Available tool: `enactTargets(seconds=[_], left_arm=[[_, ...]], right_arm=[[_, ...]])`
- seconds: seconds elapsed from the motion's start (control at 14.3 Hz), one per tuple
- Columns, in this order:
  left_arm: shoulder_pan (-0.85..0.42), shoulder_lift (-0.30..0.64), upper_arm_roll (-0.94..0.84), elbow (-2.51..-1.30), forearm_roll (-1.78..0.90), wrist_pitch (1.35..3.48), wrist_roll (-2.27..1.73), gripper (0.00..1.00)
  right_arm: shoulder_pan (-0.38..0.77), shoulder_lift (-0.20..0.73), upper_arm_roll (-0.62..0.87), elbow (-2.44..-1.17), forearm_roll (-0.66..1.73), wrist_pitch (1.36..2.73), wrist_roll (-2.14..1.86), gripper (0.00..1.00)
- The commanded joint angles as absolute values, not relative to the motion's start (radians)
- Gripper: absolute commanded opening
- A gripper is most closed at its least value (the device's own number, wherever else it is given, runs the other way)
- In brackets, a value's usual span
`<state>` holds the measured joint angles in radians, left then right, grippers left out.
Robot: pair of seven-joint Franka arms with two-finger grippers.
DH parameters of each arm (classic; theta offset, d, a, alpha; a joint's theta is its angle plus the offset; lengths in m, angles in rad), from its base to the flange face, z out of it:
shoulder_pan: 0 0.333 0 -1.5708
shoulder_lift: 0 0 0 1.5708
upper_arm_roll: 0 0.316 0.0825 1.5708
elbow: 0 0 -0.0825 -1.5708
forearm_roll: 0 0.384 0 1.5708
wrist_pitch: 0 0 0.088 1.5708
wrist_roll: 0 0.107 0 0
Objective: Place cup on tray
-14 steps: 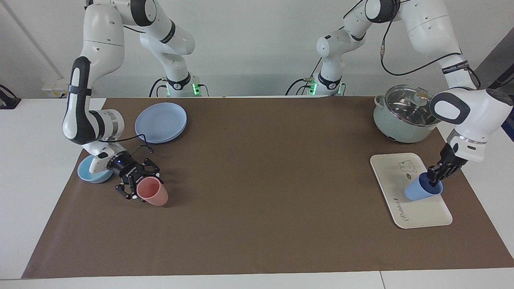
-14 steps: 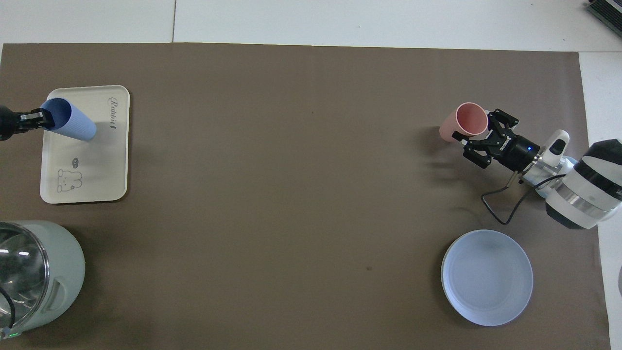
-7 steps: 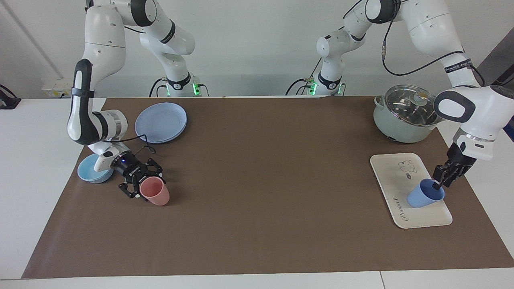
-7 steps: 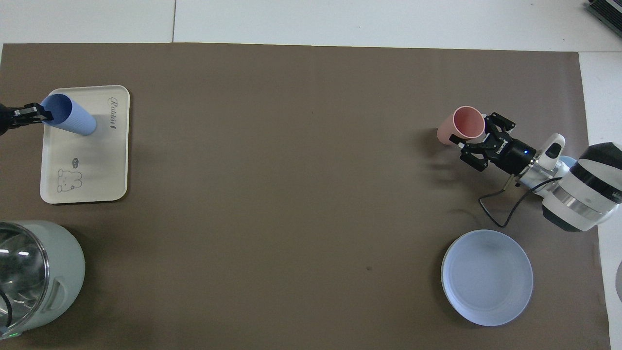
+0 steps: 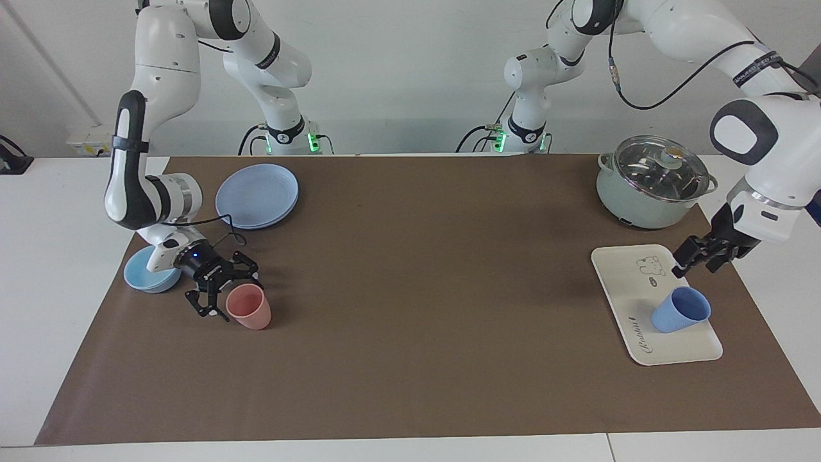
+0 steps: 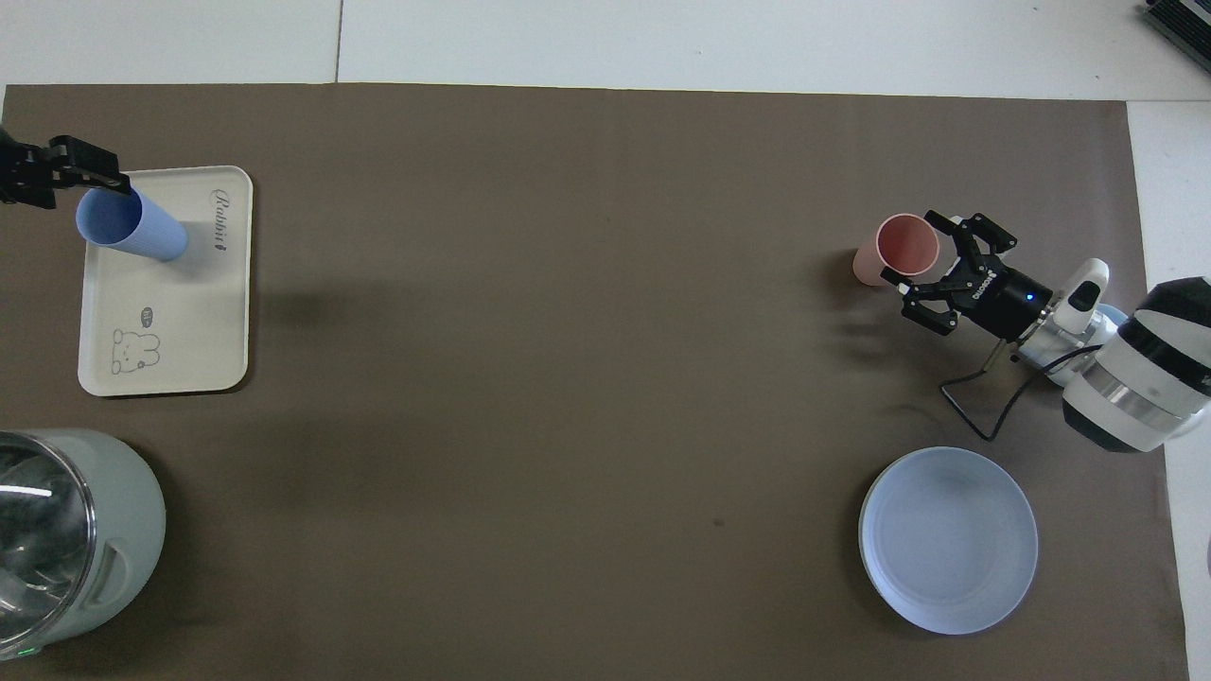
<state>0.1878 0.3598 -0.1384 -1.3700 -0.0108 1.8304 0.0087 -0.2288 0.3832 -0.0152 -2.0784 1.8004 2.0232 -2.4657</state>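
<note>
Cup (image 5: 681, 310), the periwinkle-blue tumbler, stands on the tray (image 5: 625, 289), mouth up and long axis roughly vertical; in the facing view it looks faintly tilted, though that may only be the slant of the camera. It sits in the half of the tray farther from the robots, close to the script lettering, while the bear print lies in the nearer half.

The left gripper (image 5: 694, 262) hangs in the air above the tray's edge, clear of the cup's rim and not touching it. Its fingers look parted and hold nothing. In the overhead view the left gripper (image 6: 83, 172) shows just off the tumbler's mouth (image 6: 99, 217).

Toward the right arm's end of the table, the right gripper (image 5: 224, 292) is low, just beside an upright salmon-pink tumbler (image 5: 249, 307). Its fingers are spread wide on either side of the tumbler's rim and are not clamped on it.

A light-blue bowl (image 5: 144, 278) sits just beside that arm's wrist, a round blue plate (image 5: 257, 195) lies nearer the robots, and a lidded pot (image 5: 651, 181) stands nearer the robots than the tray.
</note>
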Motion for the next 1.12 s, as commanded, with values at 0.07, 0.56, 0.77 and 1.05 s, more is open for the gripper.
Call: enactTargets(seconds=[0.07,0.56,0.77,1.05], left_arm=[[0.072,0.284,-0.126,-1.338,0.057,1.698,-0.046,0.86],[0.037,0.068,-0.135,-1.483,0.104,1.58,-0.038,0.87],[0.044,0.058,-0.133,-1.496,0.103,1.566,-0.051,1.0],[0.046,0.06,-0.13,-1.494,0.095,1.588,-0.045,1.0]], right_arm=[[-0.216,0.238,-0.009,-2.108,1.787,2.103,-2.349,1.0],[-0.179,0.034,-0.015,-2.086,1.363,2.241,-1.812,1.0],[-0.164,-0.003,-0.009,-2.059,1.11,2.321,-1.566,1.0],[-0.057,-0.034,-0.008,-2.059,0.707,2.41,-1.167,1.0]])
